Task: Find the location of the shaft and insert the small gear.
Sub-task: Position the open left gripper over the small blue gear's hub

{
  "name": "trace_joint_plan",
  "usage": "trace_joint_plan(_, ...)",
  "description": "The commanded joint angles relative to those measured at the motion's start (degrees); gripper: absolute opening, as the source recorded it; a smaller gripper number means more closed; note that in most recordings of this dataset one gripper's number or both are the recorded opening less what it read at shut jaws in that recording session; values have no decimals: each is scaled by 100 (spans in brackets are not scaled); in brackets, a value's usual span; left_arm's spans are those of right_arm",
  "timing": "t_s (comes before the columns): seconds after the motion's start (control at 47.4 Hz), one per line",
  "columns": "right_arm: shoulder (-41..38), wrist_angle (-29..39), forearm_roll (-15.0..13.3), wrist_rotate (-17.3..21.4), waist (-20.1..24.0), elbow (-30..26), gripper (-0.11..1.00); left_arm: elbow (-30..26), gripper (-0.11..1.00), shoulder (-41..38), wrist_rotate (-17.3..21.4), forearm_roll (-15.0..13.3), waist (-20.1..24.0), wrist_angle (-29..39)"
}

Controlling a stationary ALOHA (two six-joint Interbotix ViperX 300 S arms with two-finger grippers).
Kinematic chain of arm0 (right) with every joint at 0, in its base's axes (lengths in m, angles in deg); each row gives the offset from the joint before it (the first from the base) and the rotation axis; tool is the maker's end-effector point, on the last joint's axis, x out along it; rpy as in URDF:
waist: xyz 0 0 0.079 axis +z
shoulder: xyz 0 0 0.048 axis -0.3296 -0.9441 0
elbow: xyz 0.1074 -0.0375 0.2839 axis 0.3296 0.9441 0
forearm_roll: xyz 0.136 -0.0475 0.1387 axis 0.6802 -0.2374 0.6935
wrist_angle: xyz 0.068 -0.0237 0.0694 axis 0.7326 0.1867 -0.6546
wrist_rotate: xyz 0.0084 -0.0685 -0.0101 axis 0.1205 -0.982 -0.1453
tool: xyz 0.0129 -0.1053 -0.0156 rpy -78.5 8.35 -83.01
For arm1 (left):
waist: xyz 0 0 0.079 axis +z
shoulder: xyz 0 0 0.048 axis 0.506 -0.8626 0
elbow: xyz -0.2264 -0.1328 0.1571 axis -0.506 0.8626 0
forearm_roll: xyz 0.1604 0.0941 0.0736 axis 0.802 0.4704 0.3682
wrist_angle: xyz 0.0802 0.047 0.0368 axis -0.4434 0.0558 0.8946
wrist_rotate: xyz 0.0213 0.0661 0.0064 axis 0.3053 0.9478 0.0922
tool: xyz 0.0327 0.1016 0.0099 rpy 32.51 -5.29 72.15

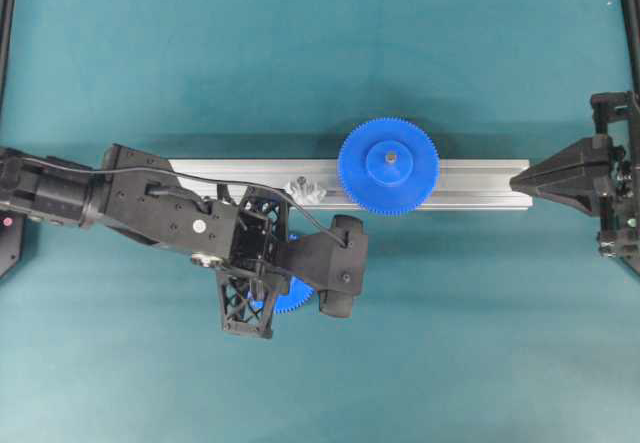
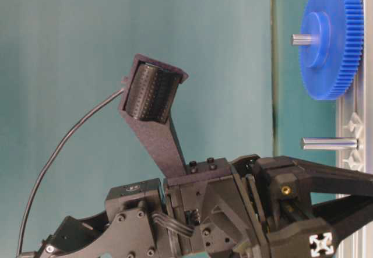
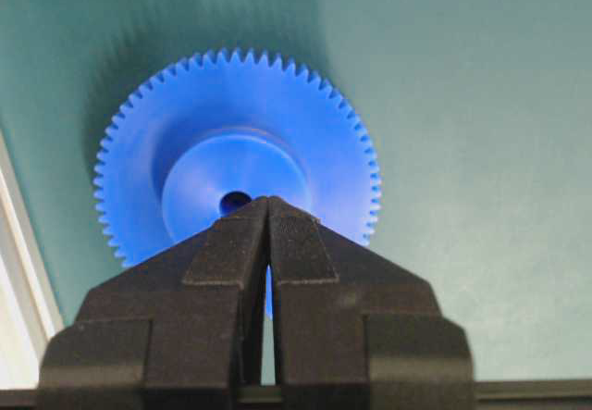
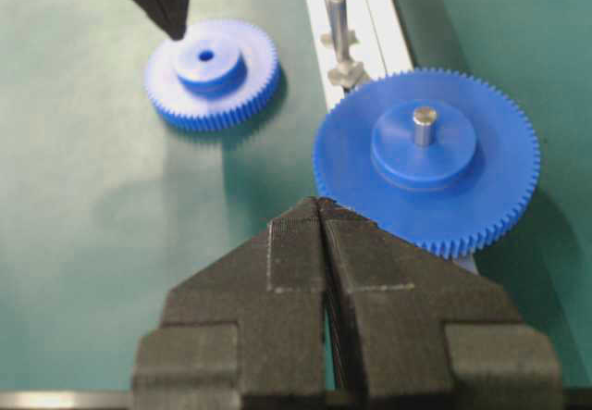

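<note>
The small gear (image 3: 236, 142), blue with a raised hub and dark centre hole, lies flat on the green table (image 1: 450, 343). My left gripper (image 3: 268, 203) is shut with nothing between its fingers, and its tips are at the hub beside the hole. From the right wrist view its tip (image 4: 172, 23) meets the small gear (image 4: 211, 75) at the hub's far edge. In the overhead view my left wrist hides most of the small gear (image 1: 296, 294). The shaft (image 4: 338, 21) stands bare on the rail, left of the large gear. My right gripper (image 4: 320, 203) is shut and empty at the rail's right end (image 1: 515, 178).
A ribbed aluminium rail (image 1: 470, 185) lies across the table's middle. The large blue gear (image 1: 388, 166) sits on it over its own pin (image 4: 424, 123). In the table-level view the shaft (image 2: 329, 143) and large gear (image 2: 329, 36) show beyond my left arm.
</note>
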State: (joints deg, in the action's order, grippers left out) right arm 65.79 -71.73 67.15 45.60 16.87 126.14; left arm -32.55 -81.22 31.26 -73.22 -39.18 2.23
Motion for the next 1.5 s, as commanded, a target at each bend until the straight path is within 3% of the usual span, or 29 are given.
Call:
trace_joint_plan(0.0,-26,-26,9,35,-9,-70,0,-123,-2,88,0,18,-26,53)
trace_joint_plan(0.653,44,-18,0,35,-9,-70,0,-114,2,88,0,26,18,35)
trace_joint_plan(0.738,53,-18,0,35,-9,-70,0,-105,13,88,-9,26,18,35)
trace_joint_plan(0.949,79,-18,0,35,-9,-53,0,-141,71,70,-79,26,26,18)
trace_joint_plan(1.054,79,-18,0,35,-9,-53,0,-123,92,26,-88,26,44,44)
trace_joint_plan(1.476,97,-18,0,35,-9,-53,0,-220,93,-79,-79,26,272,70)
